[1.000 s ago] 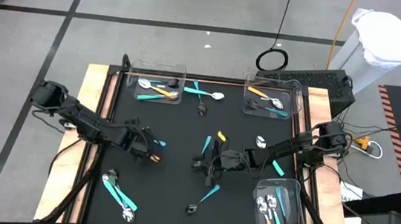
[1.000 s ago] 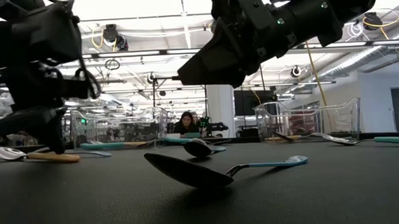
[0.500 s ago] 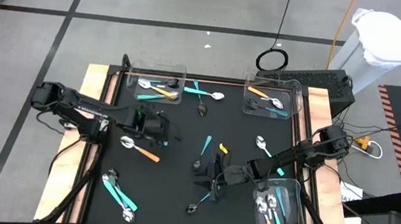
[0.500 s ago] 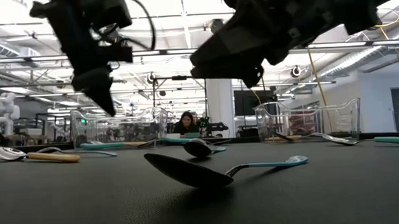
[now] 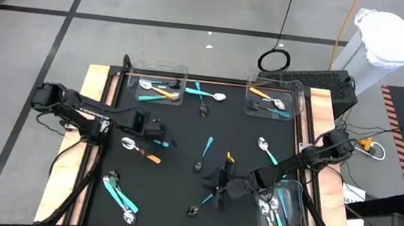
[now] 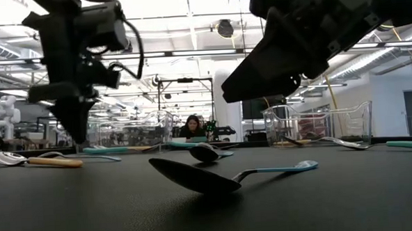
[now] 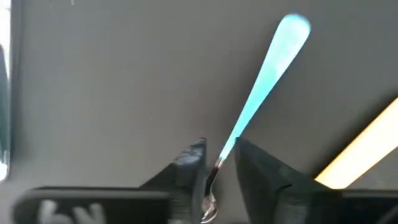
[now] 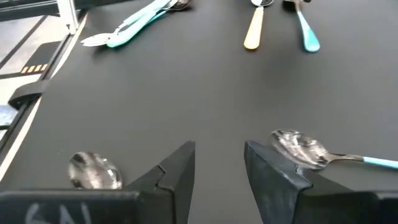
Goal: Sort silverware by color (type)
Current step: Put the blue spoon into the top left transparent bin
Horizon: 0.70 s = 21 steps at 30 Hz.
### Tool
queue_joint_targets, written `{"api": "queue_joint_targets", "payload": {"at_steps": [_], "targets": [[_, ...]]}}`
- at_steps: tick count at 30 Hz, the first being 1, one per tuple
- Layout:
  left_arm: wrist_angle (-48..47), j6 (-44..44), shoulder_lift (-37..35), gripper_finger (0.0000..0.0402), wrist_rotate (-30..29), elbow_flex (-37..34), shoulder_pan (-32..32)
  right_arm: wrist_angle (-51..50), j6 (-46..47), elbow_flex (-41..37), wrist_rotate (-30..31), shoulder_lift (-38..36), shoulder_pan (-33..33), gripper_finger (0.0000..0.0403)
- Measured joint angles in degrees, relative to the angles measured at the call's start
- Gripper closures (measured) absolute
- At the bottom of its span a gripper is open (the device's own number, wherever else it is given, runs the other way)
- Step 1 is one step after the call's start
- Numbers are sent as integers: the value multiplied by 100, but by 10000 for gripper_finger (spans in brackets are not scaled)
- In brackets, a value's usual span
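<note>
Silverware lies scattered on the black mat. My left gripper (image 5: 160, 139) (image 6: 74, 132) hangs open above the mat, pointing down. In the left wrist view its fingertips (image 7: 221, 152) stand on either side of the thin neck of a light-blue-handled spoon (image 7: 261, 81) lying flat below it. An orange-handled spoon (image 5: 145, 153) (image 7: 364, 146) lies flat beside that one. My right gripper (image 5: 213, 182) (image 8: 219, 149) is open with nothing between its fingers, raised over the mat's near middle (image 6: 226, 97). One spoon head (image 8: 298, 149) and another (image 8: 93, 169) lie on either side of it.
Clear bins with silverware stand at the far left (image 5: 157, 86), far right (image 5: 271, 99) and near right (image 5: 281, 219). Loose spoons lie between the far bins (image 5: 204, 94), at the near left (image 5: 118, 194) and right of centre (image 5: 266, 148). A teal-handled spoon (image 6: 195, 175) lies near the front.
My left gripper has risen from the mat beside the orange-handled spoon, shifted a little toward the far edge and turned. My right gripper has gone toward the near edge and the near right bin. The spoons on the mat have stayed where they were.
</note>
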Motion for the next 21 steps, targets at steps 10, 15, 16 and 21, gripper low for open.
{"api": "queue_joint_targets", "payload": {"at_steps": [10,15,16,21], "targets": [[272,302,0,243,52,-583,11,35,63,0,4,0,85,268],[408,308,0,275,142,-642,7,85,63,0,4,0,85,268],[401,308,0,284,136,-645,7,109,60,0,4,0,85,268],[411,310,0,340,-1,-645,7,163,55,0,4,0,85,268]]}}
